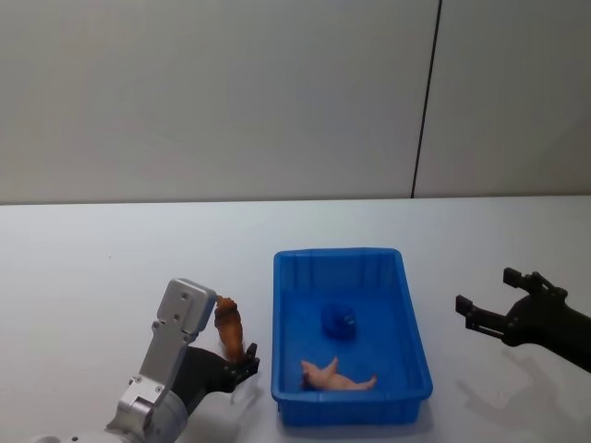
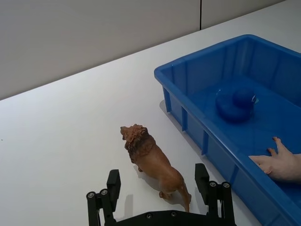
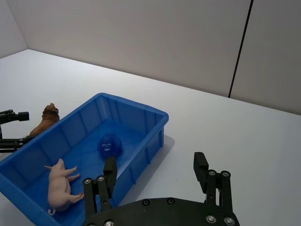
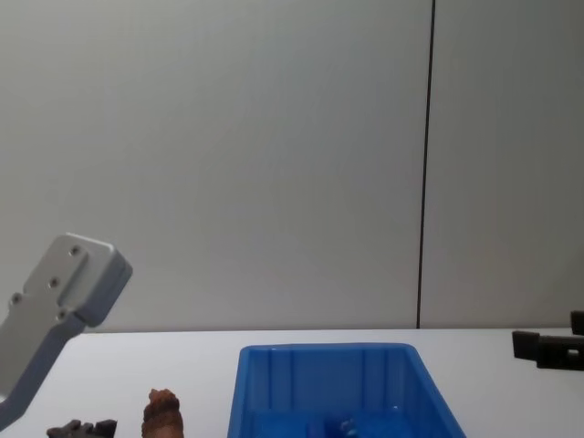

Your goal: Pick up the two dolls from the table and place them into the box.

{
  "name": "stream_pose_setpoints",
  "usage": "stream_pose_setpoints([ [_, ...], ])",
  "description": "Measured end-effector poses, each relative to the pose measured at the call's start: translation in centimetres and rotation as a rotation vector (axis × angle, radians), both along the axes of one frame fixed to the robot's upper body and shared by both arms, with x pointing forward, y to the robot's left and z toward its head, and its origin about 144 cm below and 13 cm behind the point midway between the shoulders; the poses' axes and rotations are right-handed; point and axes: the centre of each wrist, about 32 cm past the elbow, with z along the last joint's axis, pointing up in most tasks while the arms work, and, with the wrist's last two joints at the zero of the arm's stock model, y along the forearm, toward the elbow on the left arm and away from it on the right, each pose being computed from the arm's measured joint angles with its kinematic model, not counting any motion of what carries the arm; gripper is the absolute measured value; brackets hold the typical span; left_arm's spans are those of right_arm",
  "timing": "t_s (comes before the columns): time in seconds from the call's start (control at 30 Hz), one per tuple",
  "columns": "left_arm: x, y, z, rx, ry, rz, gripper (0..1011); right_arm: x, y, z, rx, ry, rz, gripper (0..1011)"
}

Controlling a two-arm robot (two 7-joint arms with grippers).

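The reddish-brown lion doll (image 2: pixel 153 162) stands upright on the white table (image 1: pixel 111 268), just left of the blue box (image 1: pixel 416 323). My left gripper (image 2: pixel 157 181) is open, with one finger on each side of the lion's hindquarters and a gap to each. In the head view the lion (image 1: pixel 228 328) rises just above that gripper (image 1: pixel 238 362). The pale pink doll (image 1: pixel 337 377) lies on its side in the near end of the box, also seen as a pink figure (image 3: pixel 59 188). My right gripper (image 1: pixel 486 290) hovers open and empty to the right of the box.
A small rounded blue toy (image 1: pixel 339 320) sits in the middle of the box floor. Bare table stretches beyond the box and to both sides. A grey wall with a dark vertical seam (image 1: pixel 425 101) stands behind the table.
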Motion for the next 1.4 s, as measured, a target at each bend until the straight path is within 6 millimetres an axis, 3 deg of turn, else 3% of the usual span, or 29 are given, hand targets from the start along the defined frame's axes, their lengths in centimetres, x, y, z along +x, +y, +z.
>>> stream_pose_setpoints([
  [0.47, 0.9, 0.1, -0.8, 0.014, 0.02, -0.017, 968, 0.0, 0.0, 0.0, 0.0, 0.0, 0.0, 1001],
  [0.7, 1.5, 0.0, -1.0, 0.022, 0.022, -0.025, 808, 0.0, 0.0, 0.0, 0.0, 0.0, 0.0, 1001],
  [0.83, 1.8, 0.0, -1.0, 0.027, 0.022, -0.026, 649, 0.0, 0.0, 0.0, 0.0, 0.0, 0.0, 1001],
  [0.93, 1.9, 0.0, -1.0, 0.028, 0.022, -0.027, 587, 0.0, 0.0, 0.0, 0.0, 0.0, 0.0, 1001],
  [1.03, 2.1, 0.0, -1.0, 0.03, 0.02, -0.028, 442, 0.0, 0.0, 0.0, 0.0, 0.0, 0.0, 1001],
  [1.1, 2.1, 0.0, -1.0, 0.031, 0.02, -0.028, 423, 0.0, 0.0, 0.0, 0.0, 0.0, 0.0, 1001],
  [1.2, 2.1, 0.0, -0.9, 0.033, 0.017, -0.027, 315, 0.0, 0.0, 0.0, 0.0, 0.0, 0.0, 1001],
  [1.4, 2.2, 0.0, -0.7, 0.037, 0.006, -0.026, 306, 0.0, 0.0, 0.0, 0.0, 0.0, 0.0, 1001],
])
